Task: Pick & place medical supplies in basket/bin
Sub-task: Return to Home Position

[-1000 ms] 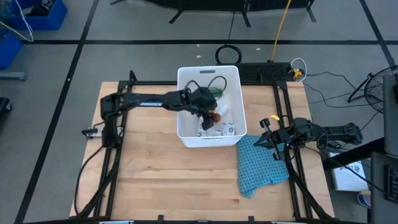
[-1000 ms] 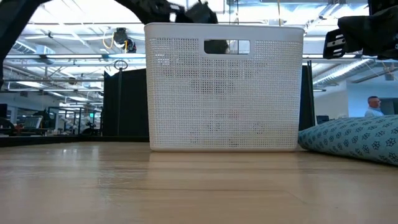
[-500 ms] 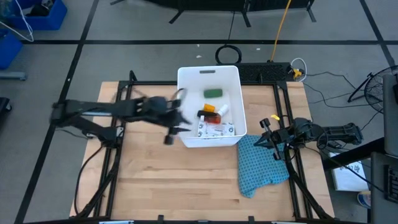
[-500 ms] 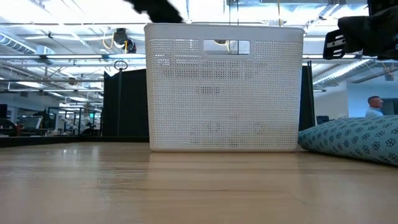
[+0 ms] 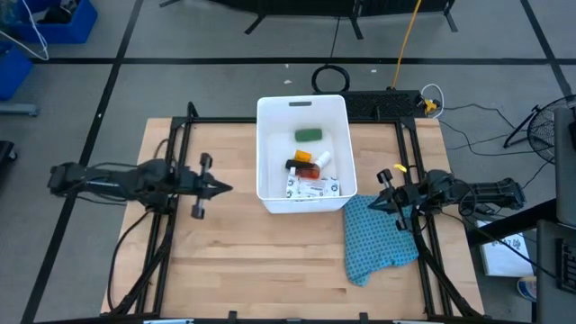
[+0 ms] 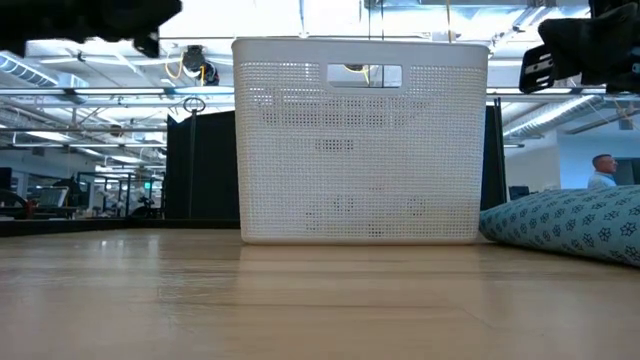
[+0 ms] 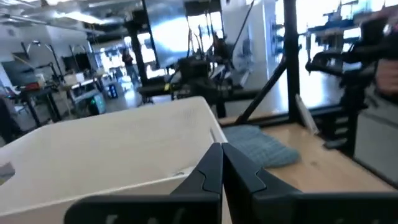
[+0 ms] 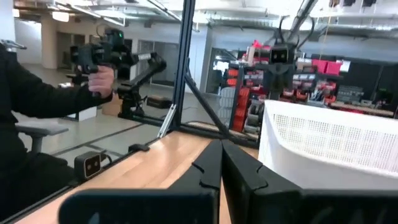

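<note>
The white basket [image 5: 263,144] stands at the table's far middle. Inside lie a green bar [image 5: 309,135], a black block [image 5: 293,164], an orange piece [image 5: 306,156], a small white bottle [image 5: 322,160] and a white-green flat packet [image 5: 317,187]. My left gripper [image 5: 225,187] hovers shut and holding nothing to the left of the basket, pointing at it; its wrist view shows the closed fingertips [image 7: 222,155] before the basket's wall [image 7: 106,155]. My right gripper [image 5: 372,205] waits shut at the basket's near right corner, over the blue cloth [image 5: 378,238].
The blue-teal patterned cloth [image 6: 570,225] lies on the table right of the basket, toward the near edge. Black frame rails [image 5: 171,180] run along both table sides. Bare wood lies left of and in front of the basket. A person's dark sleeve [image 8: 50,93] shows beyond the table.
My left gripper has drawn back out of the basket and swung toward the table's left edge, shutting its fingers on the way with nothing between them. The items in the basket now show uncovered.
</note>
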Available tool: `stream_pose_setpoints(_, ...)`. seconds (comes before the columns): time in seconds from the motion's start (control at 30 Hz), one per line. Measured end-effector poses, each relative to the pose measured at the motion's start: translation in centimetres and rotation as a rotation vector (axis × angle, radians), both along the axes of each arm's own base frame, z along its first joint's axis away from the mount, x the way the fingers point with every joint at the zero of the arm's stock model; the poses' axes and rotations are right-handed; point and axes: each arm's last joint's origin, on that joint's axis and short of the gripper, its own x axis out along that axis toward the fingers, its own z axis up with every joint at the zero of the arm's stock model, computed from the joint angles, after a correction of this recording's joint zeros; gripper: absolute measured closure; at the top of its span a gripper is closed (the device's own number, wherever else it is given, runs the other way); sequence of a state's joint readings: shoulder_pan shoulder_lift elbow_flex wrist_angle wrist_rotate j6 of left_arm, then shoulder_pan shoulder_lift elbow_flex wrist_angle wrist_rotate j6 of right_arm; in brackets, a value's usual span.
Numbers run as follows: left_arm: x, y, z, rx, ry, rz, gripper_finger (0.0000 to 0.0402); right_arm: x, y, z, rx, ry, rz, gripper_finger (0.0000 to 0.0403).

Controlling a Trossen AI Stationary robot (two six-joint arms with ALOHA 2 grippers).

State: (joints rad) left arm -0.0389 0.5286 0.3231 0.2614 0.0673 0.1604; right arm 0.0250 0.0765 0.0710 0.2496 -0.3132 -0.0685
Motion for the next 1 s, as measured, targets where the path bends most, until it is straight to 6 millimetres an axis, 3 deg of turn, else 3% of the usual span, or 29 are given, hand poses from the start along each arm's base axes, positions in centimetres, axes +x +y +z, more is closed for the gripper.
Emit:
stream_pose_setpoints(0.13,-1.5,-0.6,-0.4,-0.017,-0.044,-0.032,0.04,-0.1,0.0,0.5,0.002,-0.055,0.002,0.0403)
stream_pose_setpoints(0.23,-2.3,-0.9,-1.1,0.009,0.019,0.042,0.04,-0.2,0.0,0.6,0.005,-0.061,0.001,0.0403)
stream_pose_setpoints(0.4,-3.0,-1.4,-2.1,0.039,-0.01,0.031,0.04,-0.4,-0.1,0.8,-0.006,-0.098,-0.033,0.0403)
stream_pose_setpoints(0.73,-3.1,-1.0,-7.2,0.002,-0.048,0.086,0.0401,-0.5,-0.2,1.1,-0.026,-0.157,-0.066,0.0403)
stream_pose_setpoints(1.0,-3.1,-0.7,-7.3,-0.048,-0.035,0.105,0.0401,-0.5,-0.2,1.2,-0.013,-0.167,-0.09,0.0403)
